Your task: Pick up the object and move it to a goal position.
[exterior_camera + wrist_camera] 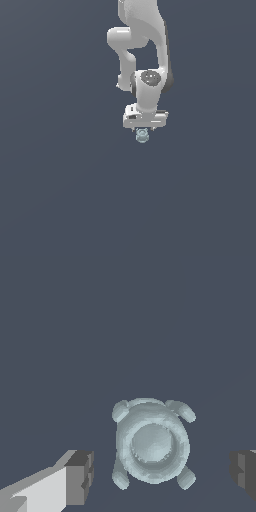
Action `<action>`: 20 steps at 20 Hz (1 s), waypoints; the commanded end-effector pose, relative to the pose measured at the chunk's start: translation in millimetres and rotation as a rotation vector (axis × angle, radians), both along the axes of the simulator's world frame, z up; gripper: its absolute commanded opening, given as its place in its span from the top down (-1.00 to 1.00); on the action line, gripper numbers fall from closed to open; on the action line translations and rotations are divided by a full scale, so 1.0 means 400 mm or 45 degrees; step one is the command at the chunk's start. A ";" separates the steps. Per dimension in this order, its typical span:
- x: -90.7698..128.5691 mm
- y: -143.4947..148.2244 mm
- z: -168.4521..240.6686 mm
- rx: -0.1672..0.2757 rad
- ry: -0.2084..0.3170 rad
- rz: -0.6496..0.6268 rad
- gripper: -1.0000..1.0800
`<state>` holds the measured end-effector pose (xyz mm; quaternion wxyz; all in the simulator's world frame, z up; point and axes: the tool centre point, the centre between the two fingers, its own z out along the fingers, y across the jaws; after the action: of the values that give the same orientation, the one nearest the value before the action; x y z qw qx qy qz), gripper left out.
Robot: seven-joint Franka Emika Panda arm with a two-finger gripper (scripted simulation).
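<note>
Object [142, 135]: a small pale blue-grey knobbly lump, seen in the exterior view directly beneath the white gripper [143, 131], at the middle of the frame and slightly below centre. The lump is seen on a plain dark grey surface [60, 190]; whether it rests on that surface or is lifted off it cannot be told.

In the wrist view the object [151, 446] is recorded as a round body with a raised ring at its middle and four small knobs at its corners. One finger [79, 476], white with a dark grey pad, is seen to one side of it, and the dark tip of the other finger [243, 471] to the opposite side. A gap of bare surface is visible between each pad and the lump, so the fingers are spread apart and nothing is grasped.

The arm [145, 50] is seen coming down from the top edge of the exterior view. No other items are noted near the lump. Bare surface is recorded toward the exterior view's left, right and lower edges.
</note>
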<state>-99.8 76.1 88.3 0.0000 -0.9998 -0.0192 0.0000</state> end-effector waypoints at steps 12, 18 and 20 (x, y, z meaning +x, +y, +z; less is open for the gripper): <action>-0.005 0.001 -0.115 0.000 0.000 0.001 -0.92; -0.004 0.001 -0.121 0.000 0.000 0.001 1.00; -0.004 0.001 -0.121 0.000 0.000 0.001 1.00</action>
<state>-101.4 76.8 41.0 0.0001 -0.9998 -0.0196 -0.0003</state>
